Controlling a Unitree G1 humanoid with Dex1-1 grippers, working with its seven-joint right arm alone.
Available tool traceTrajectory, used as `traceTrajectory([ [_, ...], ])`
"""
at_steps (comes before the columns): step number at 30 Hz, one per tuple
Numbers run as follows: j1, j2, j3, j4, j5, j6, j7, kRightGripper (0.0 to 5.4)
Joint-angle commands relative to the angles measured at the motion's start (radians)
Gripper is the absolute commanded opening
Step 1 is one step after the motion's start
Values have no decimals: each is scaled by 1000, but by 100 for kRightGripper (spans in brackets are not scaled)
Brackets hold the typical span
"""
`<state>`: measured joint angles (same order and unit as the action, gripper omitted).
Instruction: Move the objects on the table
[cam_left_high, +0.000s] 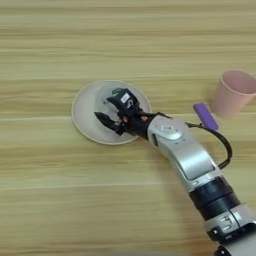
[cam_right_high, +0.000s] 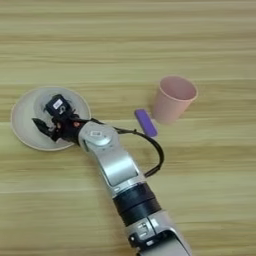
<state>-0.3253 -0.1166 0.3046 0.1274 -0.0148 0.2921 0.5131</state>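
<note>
Left eye view has the gripper (cam_left_high: 111, 111) hanging spread open and empty over the pale plate (cam_left_high: 82, 112), while the right eye view puts the purple block (cam_right_high: 146, 122), long axis 11-to-5, at its 3 o'clock beside the pink cup (cam_right_high: 173, 98).

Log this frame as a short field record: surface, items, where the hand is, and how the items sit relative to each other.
surface: wooden table
plate: round pale plate, left of the cup and block
hand: right hand over the plate, fingers apart
pink cup: pink cup upright, right of the plate
purple block: purple block lying flat just left of the pink cup
other items: a clear item on the plate, under the hand
</note>
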Motion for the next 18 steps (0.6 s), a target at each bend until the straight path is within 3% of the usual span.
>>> traceTrajectory([
  [1,-37,7,-36,-105,11,-50,-26,362],
  [15,0,1,-81,-298,15,-65,-72,531],
  [18,16,3,-69,-330,19,-63,-64,536],
])
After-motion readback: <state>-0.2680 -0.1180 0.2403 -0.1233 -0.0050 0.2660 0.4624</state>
